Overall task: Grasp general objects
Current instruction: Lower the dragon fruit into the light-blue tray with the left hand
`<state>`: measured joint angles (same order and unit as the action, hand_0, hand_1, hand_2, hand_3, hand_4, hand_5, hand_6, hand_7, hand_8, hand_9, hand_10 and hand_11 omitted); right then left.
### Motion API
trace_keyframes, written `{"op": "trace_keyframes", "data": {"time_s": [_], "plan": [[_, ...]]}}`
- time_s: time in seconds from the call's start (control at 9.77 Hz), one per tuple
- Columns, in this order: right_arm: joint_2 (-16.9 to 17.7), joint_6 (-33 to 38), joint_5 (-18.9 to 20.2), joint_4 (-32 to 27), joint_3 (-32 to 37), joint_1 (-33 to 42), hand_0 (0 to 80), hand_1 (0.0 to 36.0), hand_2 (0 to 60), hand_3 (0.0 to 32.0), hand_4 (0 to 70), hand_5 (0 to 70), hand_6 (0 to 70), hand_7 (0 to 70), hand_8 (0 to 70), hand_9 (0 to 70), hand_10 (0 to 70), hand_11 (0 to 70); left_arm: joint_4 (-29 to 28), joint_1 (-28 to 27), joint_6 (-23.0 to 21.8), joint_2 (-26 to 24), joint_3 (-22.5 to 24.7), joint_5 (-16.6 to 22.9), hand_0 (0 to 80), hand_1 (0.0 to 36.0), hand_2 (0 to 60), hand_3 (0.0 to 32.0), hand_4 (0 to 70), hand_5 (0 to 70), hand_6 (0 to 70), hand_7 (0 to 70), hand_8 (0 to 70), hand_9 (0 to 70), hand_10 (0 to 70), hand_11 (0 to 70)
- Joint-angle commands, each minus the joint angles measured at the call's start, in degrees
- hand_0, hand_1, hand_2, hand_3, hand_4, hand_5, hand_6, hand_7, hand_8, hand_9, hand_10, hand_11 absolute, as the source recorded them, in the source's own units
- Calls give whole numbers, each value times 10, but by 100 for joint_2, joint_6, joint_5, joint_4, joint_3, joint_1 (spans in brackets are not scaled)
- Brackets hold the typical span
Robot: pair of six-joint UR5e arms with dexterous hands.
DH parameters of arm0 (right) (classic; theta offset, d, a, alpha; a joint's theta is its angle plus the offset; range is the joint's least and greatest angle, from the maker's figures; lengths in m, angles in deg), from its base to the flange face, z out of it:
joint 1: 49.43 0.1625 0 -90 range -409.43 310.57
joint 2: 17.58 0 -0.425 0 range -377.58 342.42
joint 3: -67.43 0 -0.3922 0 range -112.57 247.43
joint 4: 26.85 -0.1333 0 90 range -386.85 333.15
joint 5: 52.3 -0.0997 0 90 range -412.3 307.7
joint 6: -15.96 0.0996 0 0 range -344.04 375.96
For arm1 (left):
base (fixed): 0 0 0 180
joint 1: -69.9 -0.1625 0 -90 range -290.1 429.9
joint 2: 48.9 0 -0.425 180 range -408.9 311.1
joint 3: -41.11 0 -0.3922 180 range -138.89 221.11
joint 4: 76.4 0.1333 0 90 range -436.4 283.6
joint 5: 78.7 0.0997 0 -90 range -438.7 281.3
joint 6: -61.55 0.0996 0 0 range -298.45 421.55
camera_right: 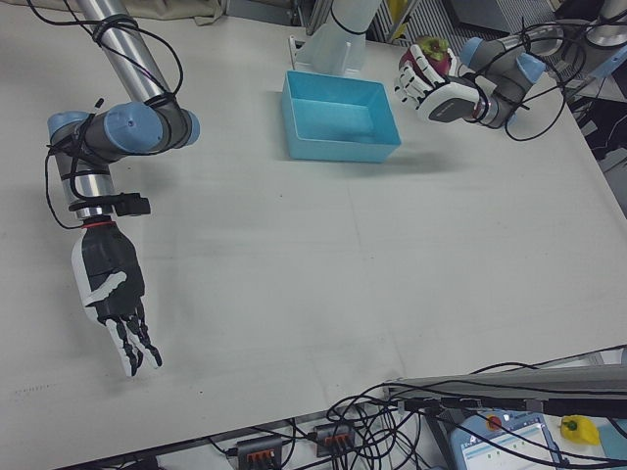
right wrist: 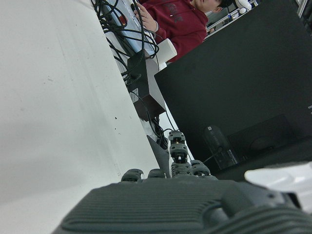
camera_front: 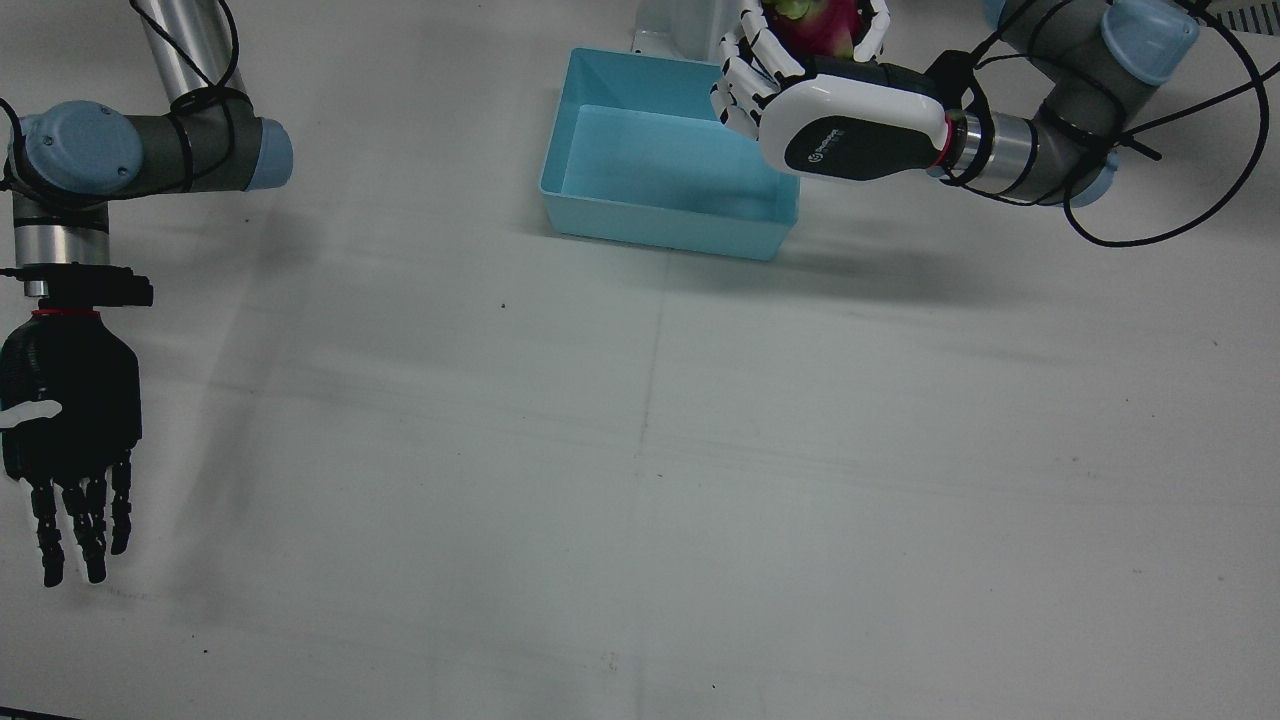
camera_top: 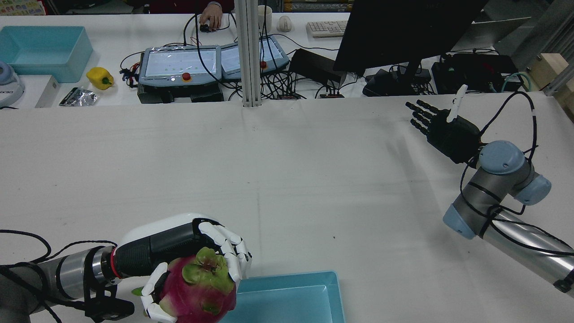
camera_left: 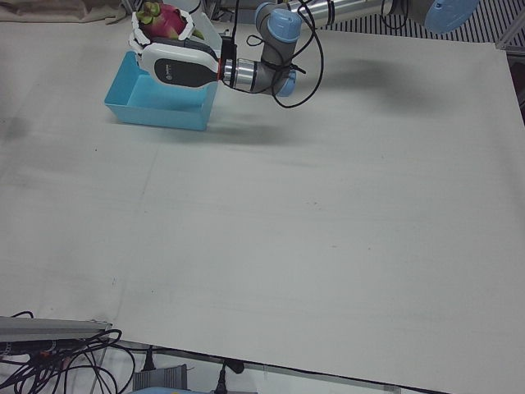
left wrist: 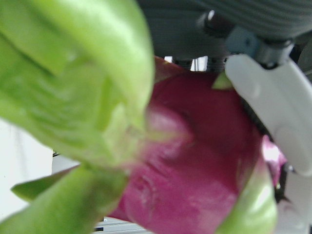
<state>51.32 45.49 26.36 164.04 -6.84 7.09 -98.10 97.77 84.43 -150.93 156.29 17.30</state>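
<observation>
The left hand point(camera_top: 179, 251) held a dragon fruit point(camera_top: 197, 291), with its white fingers point(camera_top: 231, 251) wrapped tight around the pink skin and green leaves. The fruit was up in the air, off the surface point(camera_front: 700, 450). Just beside the fingers sat a blue bin point(camera_front: 665, 165), and it looked empty. I think the step in hand was to carry the fruit over the bin. To do that well, the fingers should keep squeezing gently and move slowly, so the round fruit does not slip, and let go only when it is low inside the walls. Far from those fingers, the black right hand point(camera_front: 70, 420) hung over bare surface with its fingers spread out straight, holding nothing. In the front view the fruit was cut off by the top edge. The left hand's own camera showed only a blurry pink and green close-up.
</observation>
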Motion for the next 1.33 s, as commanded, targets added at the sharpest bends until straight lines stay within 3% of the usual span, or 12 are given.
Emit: {"op": "trace_keyframes", "data": {"time_s": [0.0,0.1,0.2,0.31,0.41,0.72,0.82,0.92,1.02,1.13,1.23], "plan": [[0,0,0,0,0,0,0,0,0,0,0,0,0,0,0,0,0,0,-18,-483,251,-37,5,-221,601,360,600,0,263,0,41,117,0,9,19,63],[0,0,0,0,0,0,0,0,0,0,0,0,0,0,0,0,0,0,-18,-476,261,-37,14,-266,586,360,600,0,153,0,1,58,0,0,0,33],[0,0,0,0,0,0,0,0,0,0,0,0,0,0,0,0,0,0,-18,-502,287,-37,14,-284,591,360,600,0,72,0,0,45,0,0,0,30],[0,0,0,0,0,0,0,0,0,0,0,0,0,0,0,0,0,0,-18,-503,392,-37,14,-292,593,360,600,22,29,0,0,39,0,0,0,33],[0,0,0,0,0,0,0,0,0,0,0,0,0,0,0,0,0,0,-18,-511,410,-37,14,-293,582,360,600,62,2,0,0,23,0,0,0,28],[0,0,0,0,0,0,0,0,0,0,0,0,0,0,0,0,0,0,-18,-511,419,-37,14,-293,574,360,599,104,0,0,0,34,0,0,0,14],[0,0,0,0,0,0,0,0,0,0,0,0,0,0,0,0,0,0,-18,-511,419,-37,22,-293,553,352,518,154,0,0,0,35,0,0,0,20],[0,0,0,0,0,0,0,0,0,0,0,0,0,0,0,0,0,0,-18,-511,419,-37,57,-284,535,313,421,180,0,0,0,28,0,0,0,23],[0,0,0,0,0,0,0,0,0,0,0,0,0,0,0,0,0,0,-18,-511,428,-37,66,-284,545,308,370,196,0,0,0,6,0,0,0,2],[0,0,0,0,0,0,0,0,0,0,0,0,0,0,0,0,0,0,-18,-511,437,-37,66,-284,543,281,271,220,0,0,0,0,0,0,0,0],[0,0,0,0,0,0,0,0,0,0,0,0,0,0,0,0,0,0,-18,-511,454,-37,66,-284,502,166,28,252,0,0,0,0,0,0,0,0]]}}
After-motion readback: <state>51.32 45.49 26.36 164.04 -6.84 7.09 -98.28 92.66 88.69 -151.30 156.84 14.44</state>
